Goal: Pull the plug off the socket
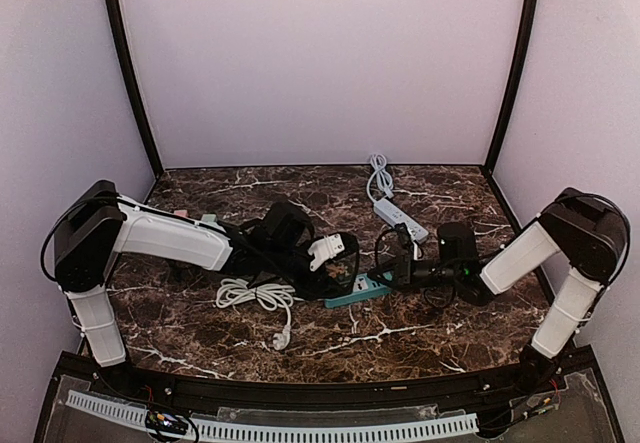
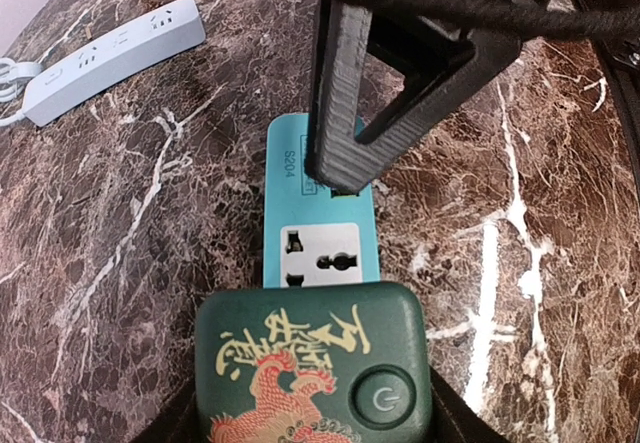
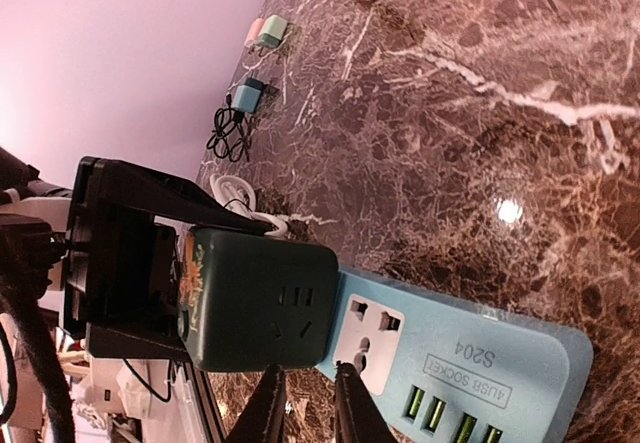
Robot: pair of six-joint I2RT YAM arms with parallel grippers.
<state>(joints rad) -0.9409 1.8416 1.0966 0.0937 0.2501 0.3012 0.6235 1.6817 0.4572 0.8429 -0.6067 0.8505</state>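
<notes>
A dark green cube plug (image 2: 312, 373) with a dragon print and a power button sits over the near end of a teal power strip (image 2: 290, 158) lying on the marble table. My left gripper (image 2: 312, 408) is shut on the cube's two sides. I cannot tell whether its prongs are still seated. My right gripper (image 3: 308, 408) has its fingers almost together, and they hover above the strip (image 3: 480, 353), short of the cube (image 3: 260, 298). In the top view both grippers, left (image 1: 335, 263) and right (image 1: 400, 268), meet over the strip (image 1: 358, 289).
A white power strip (image 1: 400, 219) with its cable lies behind the right gripper. A coiled white cable with a plug (image 1: 255, 295) lies in front of the left arm. Small chargers (image 3: 268, 31) sit at the far left edge. Walls enclose the table.
</notes>
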